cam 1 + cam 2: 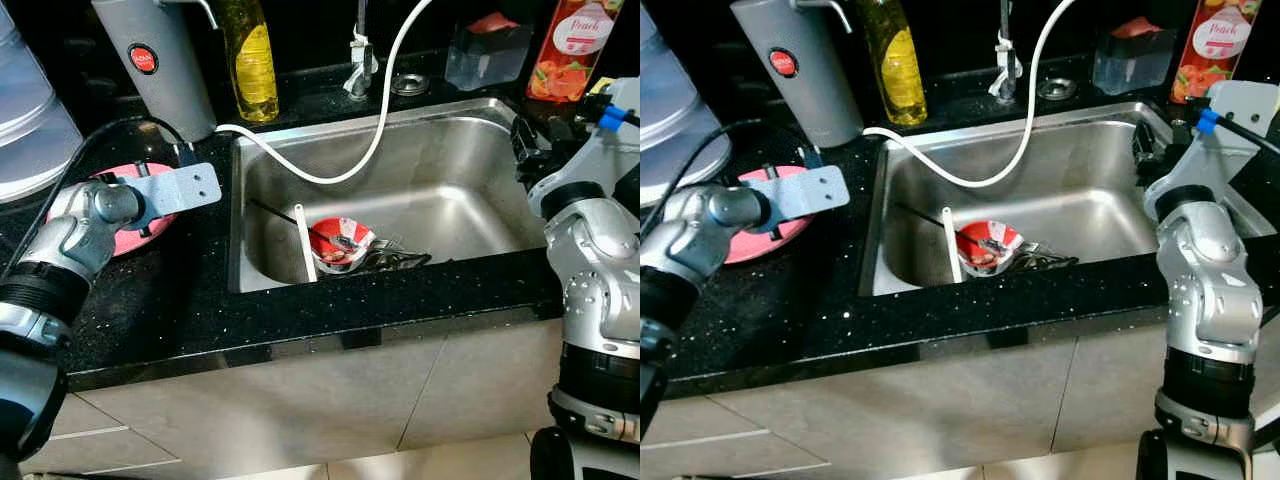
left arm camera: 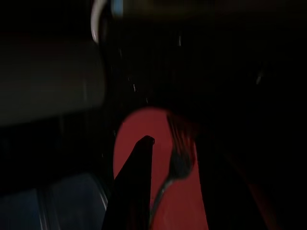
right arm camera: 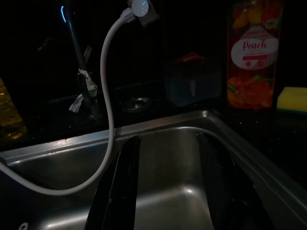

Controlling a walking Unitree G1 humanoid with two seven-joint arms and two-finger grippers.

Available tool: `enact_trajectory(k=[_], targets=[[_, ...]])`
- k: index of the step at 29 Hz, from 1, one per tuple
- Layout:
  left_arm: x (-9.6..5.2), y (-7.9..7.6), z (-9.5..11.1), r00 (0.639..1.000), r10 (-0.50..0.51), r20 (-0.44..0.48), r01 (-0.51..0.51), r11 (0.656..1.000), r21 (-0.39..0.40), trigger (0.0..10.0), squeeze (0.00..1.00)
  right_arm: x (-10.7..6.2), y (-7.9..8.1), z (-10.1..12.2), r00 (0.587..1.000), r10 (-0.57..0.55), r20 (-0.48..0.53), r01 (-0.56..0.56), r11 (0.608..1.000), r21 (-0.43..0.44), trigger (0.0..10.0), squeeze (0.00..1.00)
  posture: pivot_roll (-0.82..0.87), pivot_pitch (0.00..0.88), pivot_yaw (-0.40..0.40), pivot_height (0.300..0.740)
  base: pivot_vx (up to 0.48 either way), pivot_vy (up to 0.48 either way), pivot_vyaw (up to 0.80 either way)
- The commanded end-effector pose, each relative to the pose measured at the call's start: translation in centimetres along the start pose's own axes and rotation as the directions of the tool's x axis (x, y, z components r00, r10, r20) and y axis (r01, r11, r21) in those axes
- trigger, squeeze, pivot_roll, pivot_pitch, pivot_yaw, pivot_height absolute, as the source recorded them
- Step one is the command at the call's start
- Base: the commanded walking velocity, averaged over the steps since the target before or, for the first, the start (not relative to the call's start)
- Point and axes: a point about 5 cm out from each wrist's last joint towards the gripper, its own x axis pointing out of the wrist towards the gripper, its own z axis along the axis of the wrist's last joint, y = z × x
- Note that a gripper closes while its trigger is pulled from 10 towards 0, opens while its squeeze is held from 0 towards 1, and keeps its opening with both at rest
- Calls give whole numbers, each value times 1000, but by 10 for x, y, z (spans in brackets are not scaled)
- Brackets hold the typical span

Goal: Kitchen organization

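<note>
The left gripper (image 2: 170,187) hangs over a pink plate (image 1: 125,235) on the black worktop (image 1: 200,310), left of the sink. In the left wrist view a fork (image 2: 175,160) lies between its jaws, tines over the plate; the jaws appear to be open around it, though that view is too dark to be sure. My reading is that the fork is about to be picked up from the plate, so cutlery gathers in one spot in the sink.

The right gripper (image 3: 168,187) is poised over the far right corner of the sink (image 1: 1120,120), jaws spread with nothing between them — likely waiting while the left one works.

In the near part of the sink basin sits a red-and-white bowl (image 1: 342,243), with more metal cutlery (image 1: 395,260) just right of it and a white stick-like utensil (image 1: 305,243) leaning at its left. A white hose (image 1: 340,170) loops from the tap into the basin.

Along the far edge of the worktop stand a grey jug (image 1: 160,65), a yellow bottle (image 1: 250,60) and a peach-labelled bottle (image 3: 252,52), with a yellow sponge (image 3: 291,99) on the right.
</note>
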Motion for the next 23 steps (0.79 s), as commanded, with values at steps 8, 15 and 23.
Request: enact_trajectory(k=[8, 15, 23], targets=[[17, -15, -25, 996, -21, -90, 15, 998, -67, 10000, 0, -1, 10, -1, 999, 39, 0, -39, 999, 1, 10000, 0, 10, 78, 128, 740, 0, 0, 0], [17, -7, -24, 993, 43, -109, -50, 997, -63, 10000, 0, -2, 9, 1, 999, 32, 6, -32, 999, 0, 10000, 0, 6, 77, 130, 740, 0, 0, 0], [12, 16, -23, 982, 159, -104, -166, 985, -57, 10000, 0, -1, 9, 1, 1000, 31, 5, -31, 1000, 0, 10000, 0, 4, 80, 124, 740, 0, 0, 0]])
